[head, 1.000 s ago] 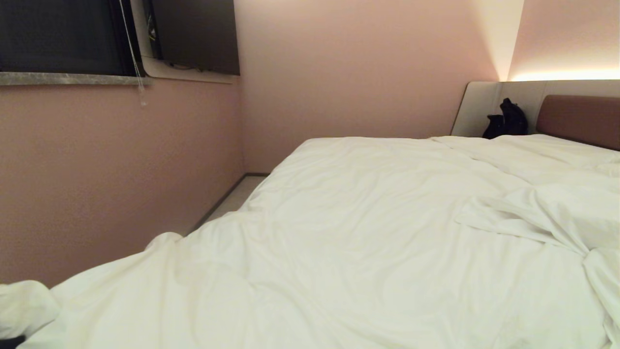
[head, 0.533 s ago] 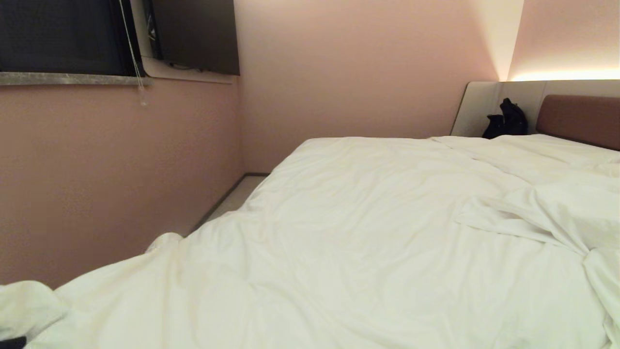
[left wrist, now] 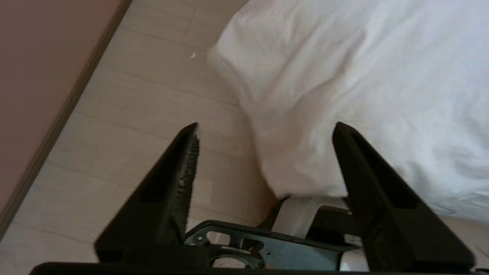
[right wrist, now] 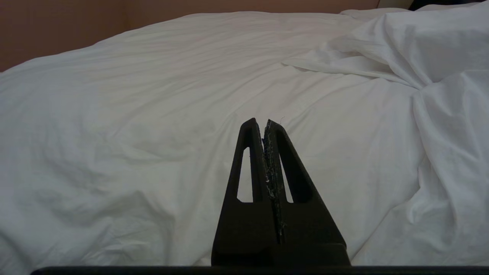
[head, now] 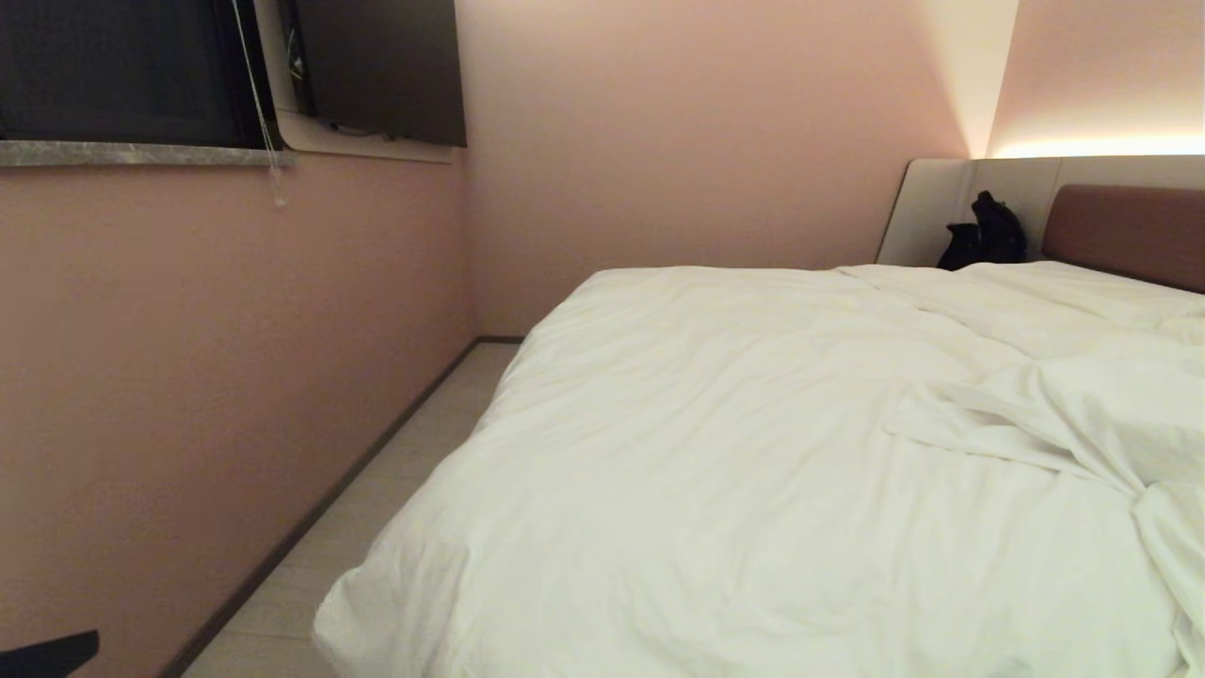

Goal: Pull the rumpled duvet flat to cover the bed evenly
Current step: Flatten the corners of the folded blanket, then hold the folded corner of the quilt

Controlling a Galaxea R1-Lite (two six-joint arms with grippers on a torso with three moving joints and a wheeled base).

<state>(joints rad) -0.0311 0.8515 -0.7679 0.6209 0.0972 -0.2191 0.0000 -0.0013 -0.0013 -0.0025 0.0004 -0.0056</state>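
The duvet corner is dropped by the spread-open left gripper; the right-side rumple must be smoothed next.

One duvet, white, spread over one bed. One dark bag-like object at the far right by the headboard. One dark window and one dark screen on the left wall. Two grippers: left gripper, right gripper.

Floor between wall, duvet
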